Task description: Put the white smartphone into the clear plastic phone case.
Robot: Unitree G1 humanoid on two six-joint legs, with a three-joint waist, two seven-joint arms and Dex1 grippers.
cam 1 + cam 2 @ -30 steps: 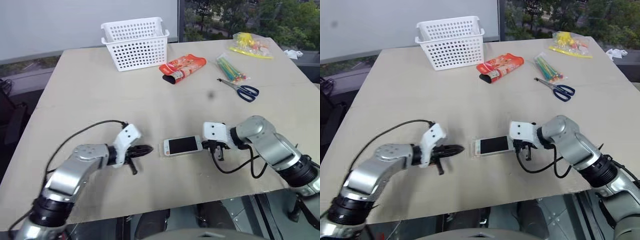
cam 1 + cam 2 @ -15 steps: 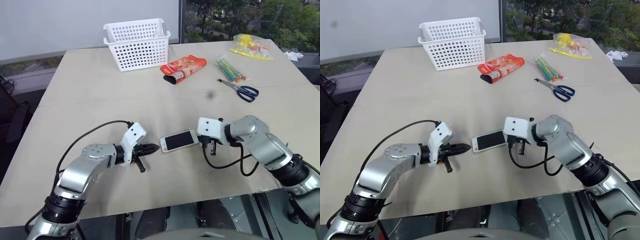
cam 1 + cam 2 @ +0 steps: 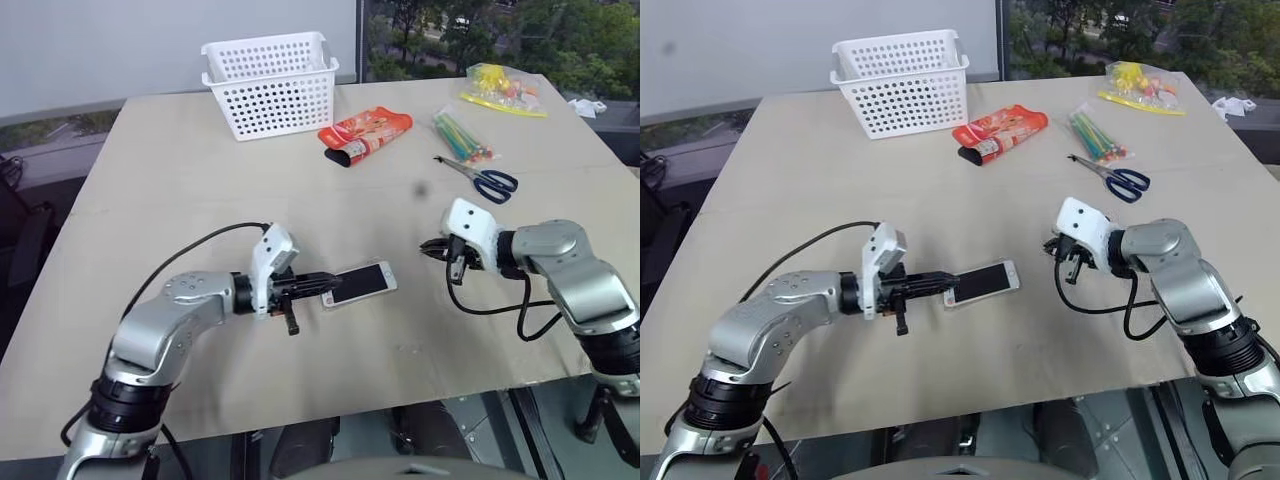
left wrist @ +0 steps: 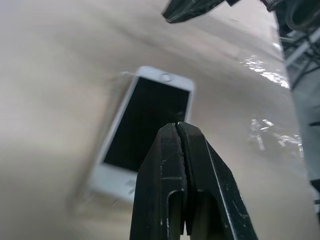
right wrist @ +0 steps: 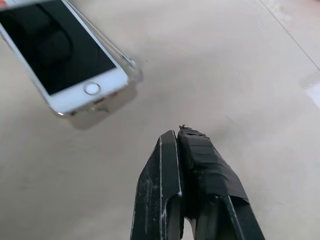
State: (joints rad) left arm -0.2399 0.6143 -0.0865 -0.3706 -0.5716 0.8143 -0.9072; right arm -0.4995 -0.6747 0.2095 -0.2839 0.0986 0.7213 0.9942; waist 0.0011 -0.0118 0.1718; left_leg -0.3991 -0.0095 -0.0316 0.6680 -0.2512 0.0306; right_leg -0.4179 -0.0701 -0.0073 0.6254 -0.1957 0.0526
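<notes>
White smartphone point(image 3: 358, 283) lies screen-up in clear plastic phone case point(image 5: 129, 65), whose rim shows along one side, near table's point(image 3: 200, 180) front edge. Left gripper point(image 3: 322, 283), fingers pinched empty, tip at phone's near end; right gripper point(image 3: 428, 247) likewise closed, well clear. Judged: seating stage; next, press edges down. Scissors point(image 3: 483, 179), snack pouch point(image 3: 366, 135), basket point(image 3: 270, 84) far off, nothing obstructs.

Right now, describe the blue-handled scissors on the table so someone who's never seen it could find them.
Start at the white perforated basket at the table's far edge and go right past the red snack pouch. The scissors lie flat just nearer than the bundle of coloured sticks, the only item with dark blue loop handles and metal blades.
</notes>
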